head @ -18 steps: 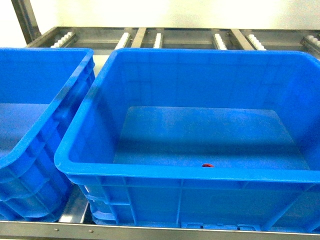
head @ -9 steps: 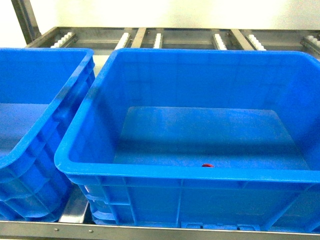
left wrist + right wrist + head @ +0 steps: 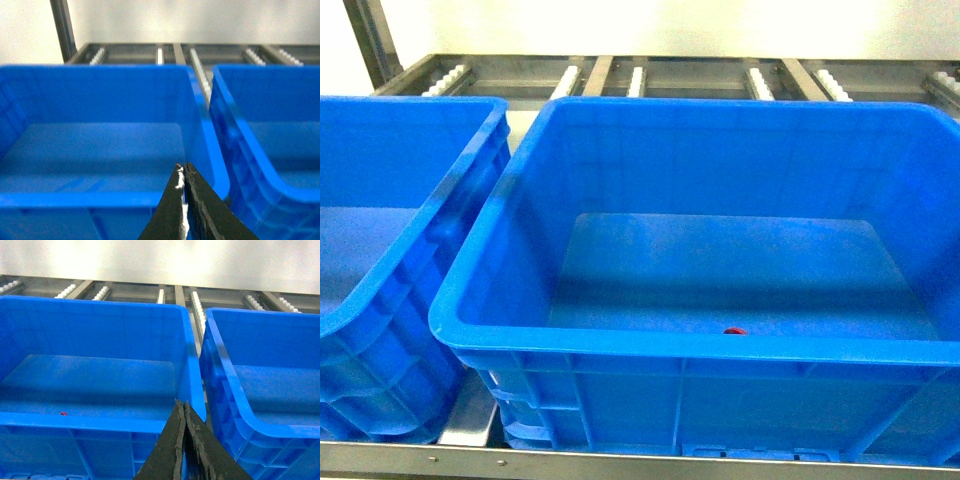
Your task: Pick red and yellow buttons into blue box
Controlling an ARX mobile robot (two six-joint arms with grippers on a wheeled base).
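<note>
Our left claw [image 3: 181, 172] and right claw [image 3: 181, 407] both sit pinched closed, holding nothing. A red button [image 3: 734, 330] lies on the box [image 3: 700, 345] floor by the near wall; we see no yellow one. We should find it first, then open wide before descending.

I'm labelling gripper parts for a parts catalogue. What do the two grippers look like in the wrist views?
Both are alike: the left gripper and right gripper each show two flat, black, tapering fingers with worn, rough edges. The left one has whitish scuffing along its inner edge. No cables or markings are visible.
</note>
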